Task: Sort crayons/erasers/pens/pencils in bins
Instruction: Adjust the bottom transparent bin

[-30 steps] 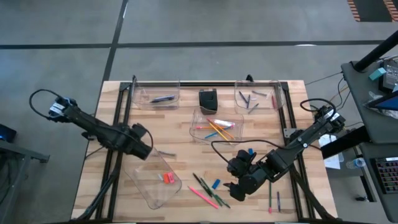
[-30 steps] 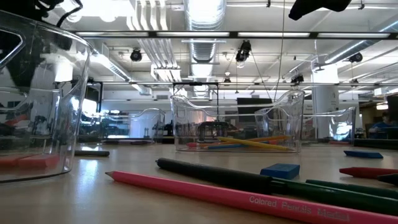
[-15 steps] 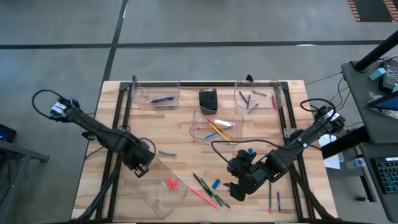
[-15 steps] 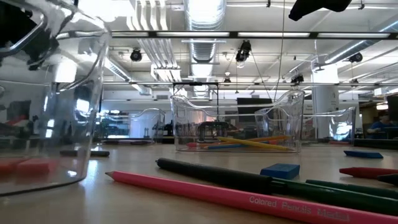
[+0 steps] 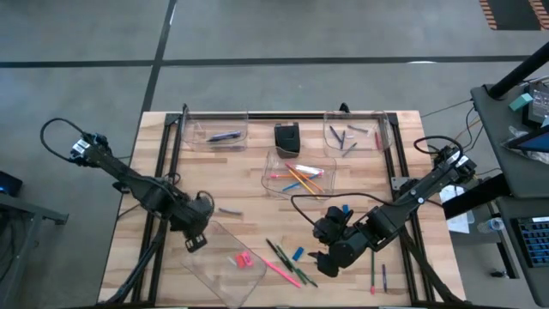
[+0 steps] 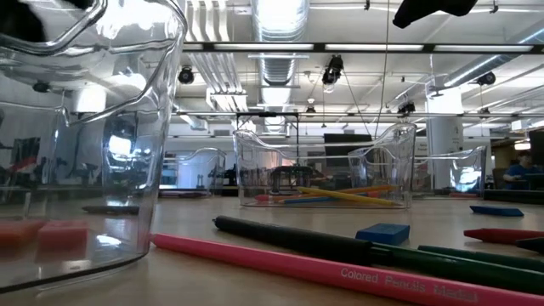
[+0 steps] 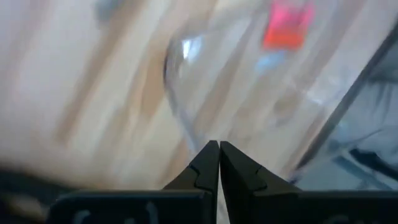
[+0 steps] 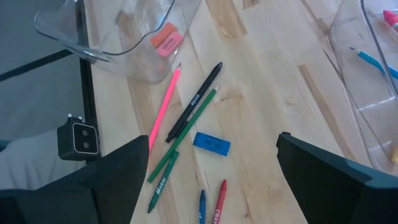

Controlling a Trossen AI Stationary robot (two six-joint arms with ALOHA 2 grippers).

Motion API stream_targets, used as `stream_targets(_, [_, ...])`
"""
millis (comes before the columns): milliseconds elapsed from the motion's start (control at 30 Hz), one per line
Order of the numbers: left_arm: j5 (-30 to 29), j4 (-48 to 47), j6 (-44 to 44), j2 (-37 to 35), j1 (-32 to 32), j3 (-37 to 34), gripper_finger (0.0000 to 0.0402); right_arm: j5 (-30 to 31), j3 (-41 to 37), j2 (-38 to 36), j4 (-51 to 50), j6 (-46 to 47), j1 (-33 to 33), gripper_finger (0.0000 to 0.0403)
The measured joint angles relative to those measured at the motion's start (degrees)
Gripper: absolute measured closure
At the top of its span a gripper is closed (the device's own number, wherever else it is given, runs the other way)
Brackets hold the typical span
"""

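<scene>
My left gripper (image 5: 196, 233) is shut on the rim of a clear bin (image 5: 230, 264) at the table's near left. Two red-pink erasers (image 5: 243, 258) lie inside it; they also show in the low view (image 6: 61, 236). My right gripper (image 5: 328, 256) hovers open and empty right of a pink pencil (image 8: 163, 106), a black pen (image 8: 196, 102), a green pencil (image 8: 180, 149) and a blue eraser (image 8: 211, 143), all flat on the table. The held bin's near-right corner (image 6: 149, 238) hides the pink pencil's tip in the low view. My left gripper pinches the bin's rim (image 7: 200, 132) at its far-left end between its two fingers, which look closed together on the thin clear wall. The fingers come from above and from the table's left. The bin's bottom stays on the table.
A middle bin (image 5: 319, 185) holds bright pencils, a far-left bin (image 5: 196, 136) a dark pen, a far-right bin (image 5: 377, 137) crayons. A black box (image 5: 286, 137) stands between the far bins. A grey crayon (image 5: 229, 210), another blue eraser (image 5: 346, 209) and two crayons (image 5: 377, 277) lie loose.
My left gripper has moved toward the table's near edge and a little right, shut on the bin's rim. The bin has slid along the table toward the near right, up to the pink pencil, and the erasers have gone with it.
</scene>
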Motion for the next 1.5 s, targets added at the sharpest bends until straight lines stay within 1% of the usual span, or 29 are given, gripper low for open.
stream_targets(67, [-5.1,0.9,3.9,0.1,0.6,2.0,0.0401,0.0,0.0,0.0,0.1,0.0,0.0,0.0064])
stream_targets(133, [-8.2,4.5,7.7,0.1,0.9,2.8,0.0401,0.0,0.0,0.0,0.1,0.0,0.0,0.0064])
stream_targets(200, [-8.8,11.8,13.1,0.2,1.6,2.6,0.0401,0.0,0.0,0.0,0.1,0.0,0.0,0.0064])
stream_targets(267, [-7.7,20.7,19.6,1.3,2.6,2.0,0.0402,0.0,0.0,0.0,0.2,0.0,0.0,0.0064])
stream_targets(300, [-7.2,23.5,22.2,2.4,2.8,1.9,0.0402,0.0,0.0,0.0,0.2,0.0,0.0,0.0064])
stream_targets(367, [-6.0,26.3,26.2,5.2,3.4,2.0,0.0402,0.0,0.0,0.0,0.2,0.0,0.0,0.0064])
stream_targets(500, [-5.6,26.3,30.6,11.0,4.9,3.1,0.0402,0.0,0.0,0.0,0.2,0.0,0.0,0.0064])
stream_targets(600, [-4.9,26.3,33.2,14.0,5.9,3.3,0.0402,0.0,0.0,0.0,0.2,0.0,0.0,0.0064])
stream_targets(700, [-1.1,26.2,35.2,15.7,6.7,3.3,0.0402,0.0,0.0,0.0,0.1,-0.1,0.0,0.0064])
stream_targets(800, [0.0,26.1,36.1,16.1,7.3,3.3,0.0402,0.0,0.0,0.0,0.1,-0.7,0.0,0.0064])
stream_targets(1000, [0.0,26.3,38.2,15.6,7.4,3.1,0.0402,0.0,0.0,0.0,0.2,-0.9,0.0,0.0064])
stream_targets(1133, [-4.0,26.5,44.3,16.1,7.2,2.7,0.0395,0.0,0.0,0.0,0.2,-0.9,0.0,0.0064])
stream_targets(1200, [-4.4,26.6,47.0,17.0,7.2,2.6,0.0376,0.0,0.0,0.0,0.1,-0.9,0.0,0.0064])
stream_targets(1267, [-4.3,26.4,48.2,18.1,7.2,2.9,0.0344,0.0,0.0,0.0,0.1,-0.9,0.0,0.0064])
stream_targets(1500, [-4.1,26.2,51.3,20.5,6.9,3.4,0.0186,0.0,0.0,0.0,-0.1,-0.9,0.0,0.0064])
